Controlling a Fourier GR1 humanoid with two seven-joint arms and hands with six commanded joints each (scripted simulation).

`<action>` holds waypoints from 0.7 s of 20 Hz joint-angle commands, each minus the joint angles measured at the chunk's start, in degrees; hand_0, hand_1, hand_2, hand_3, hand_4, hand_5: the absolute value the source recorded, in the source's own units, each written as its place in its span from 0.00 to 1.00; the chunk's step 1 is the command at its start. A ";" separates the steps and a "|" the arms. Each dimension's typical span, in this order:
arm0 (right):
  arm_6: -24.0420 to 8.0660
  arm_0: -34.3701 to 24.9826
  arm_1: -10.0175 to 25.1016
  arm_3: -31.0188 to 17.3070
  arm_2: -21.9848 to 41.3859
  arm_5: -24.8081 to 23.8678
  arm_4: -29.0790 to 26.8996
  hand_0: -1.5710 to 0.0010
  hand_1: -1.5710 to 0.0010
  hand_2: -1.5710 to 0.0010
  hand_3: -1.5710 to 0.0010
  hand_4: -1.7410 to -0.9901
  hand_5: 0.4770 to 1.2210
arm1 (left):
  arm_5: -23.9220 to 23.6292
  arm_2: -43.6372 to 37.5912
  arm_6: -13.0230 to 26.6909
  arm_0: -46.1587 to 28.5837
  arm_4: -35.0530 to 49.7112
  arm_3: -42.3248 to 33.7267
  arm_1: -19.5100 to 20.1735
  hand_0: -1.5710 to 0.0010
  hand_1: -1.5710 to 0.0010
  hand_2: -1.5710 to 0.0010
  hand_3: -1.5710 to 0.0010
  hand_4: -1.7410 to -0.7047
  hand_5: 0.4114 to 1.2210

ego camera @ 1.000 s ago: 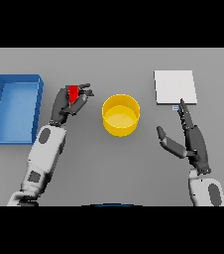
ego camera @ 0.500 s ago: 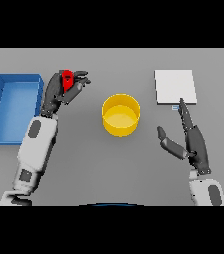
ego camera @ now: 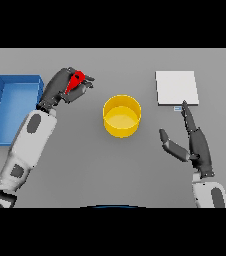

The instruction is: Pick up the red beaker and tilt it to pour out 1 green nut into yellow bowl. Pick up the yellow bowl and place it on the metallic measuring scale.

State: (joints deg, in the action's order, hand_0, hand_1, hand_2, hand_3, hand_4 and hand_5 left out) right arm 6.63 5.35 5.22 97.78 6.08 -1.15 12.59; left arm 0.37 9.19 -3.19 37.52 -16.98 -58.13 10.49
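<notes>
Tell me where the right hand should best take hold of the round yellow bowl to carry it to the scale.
Probably the rim on its right side: the round yellow bowl stands upright and open, and the open right hand lies on that side, so a thumb-and-finger pinch over the wall suits it.

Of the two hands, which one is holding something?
The left hand: its fingers are curled round the red beaker. The right hand holds nothing, its fingers straight, near the scale.

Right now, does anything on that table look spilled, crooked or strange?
Nothing spilled. The red beaker is tilted in the left hand, well left of the yellow bowl, not above it.
</notes>
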 commanded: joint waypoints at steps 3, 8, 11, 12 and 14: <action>-1.41 -1.01 -0.43 -0.93 0.35 0.09 0.29 1.00 1.00 1.00 1.00 0.75 0.25 | 1.67 5.79 4.53 3.65 -5.68 -0.71 2.14 0.00 0.00 0.00 0.00 0.00 0.89; -1.49 -0.48 -0.45 0.24 0.36 0.53 -0.34 1.00 1.00 1.00 1.00 0.74 0.26 | 4.41 15.88 7.93 8.69 -15.73 0.29 4.64 0.00 0.00 0.00 0.00 0.00 0.94; -1.92 -0.76 -0.83 -0.12 0.25 0.67 -0.90 1.00 1.00 1.00 1.00 0.74 0.27 | 7.22 21.37 9.53 12.19 -20.86 2.73 5.14 0.00 0.00 0.00 0.00 0.00 0.97; -2.30 -0.76 -0.87 0.14 0.12 0.65 -1.10 1.00 1.00 1.00 1.00 0.73 0.27 | 9.04 23.24 10.16 13.21 -22.33 3.26 5.33 0.00 0.00 0.00 0.00 0.05 0.98; -2.46 -0.71 -1.27 0.35 0.07 0.56 -1.48 1.00 1.00 1.00 1.00 0.73 0.27 | 11.35 26.46 9.43 15.80 -26.02 4.56 6.22 0.00 0.00 0.00 0.09 0.04 0.98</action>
State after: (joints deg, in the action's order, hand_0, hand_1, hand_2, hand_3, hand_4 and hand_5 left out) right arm 4.12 4.63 3.96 98.14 6.14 -0.61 11.11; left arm 11.72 35.64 6.18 53.34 -43.02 -53.59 16.69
